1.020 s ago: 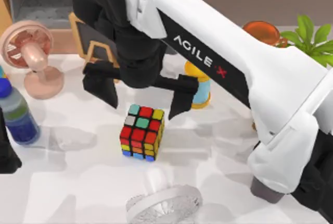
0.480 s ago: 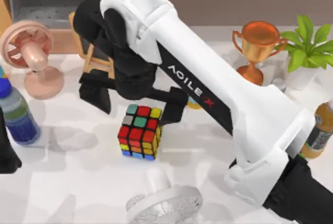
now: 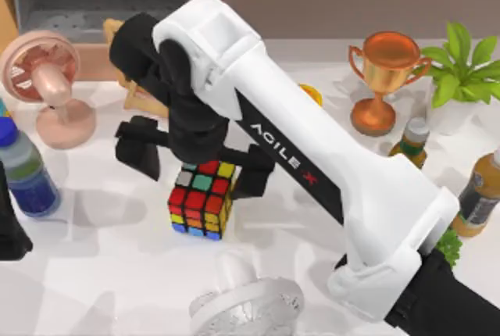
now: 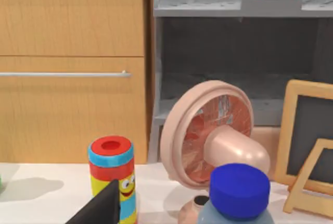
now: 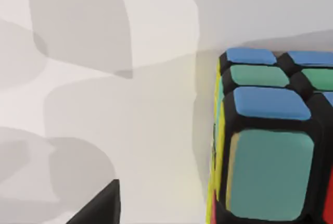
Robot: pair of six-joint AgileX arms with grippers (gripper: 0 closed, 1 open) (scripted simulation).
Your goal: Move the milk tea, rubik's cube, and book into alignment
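- White desk [image 3: 101, 273] carries the rubik's cube [image 3: 200, 199] near its middle.
- Right hand [image 3: 195, 168] hangs over the cube, fingers spread either side.
- Left hand [image 3: 9, 226] sits parked at the left edge; grip state unclear.

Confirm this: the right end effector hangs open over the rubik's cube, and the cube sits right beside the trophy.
One thing is wrong. The right end effector does hang open over the rubik's cube, but the cube is nowhere near the trophy. The top view shows the trophy far off toward the table's right, with the cube near the middle, the white fan being its closest neighbour.
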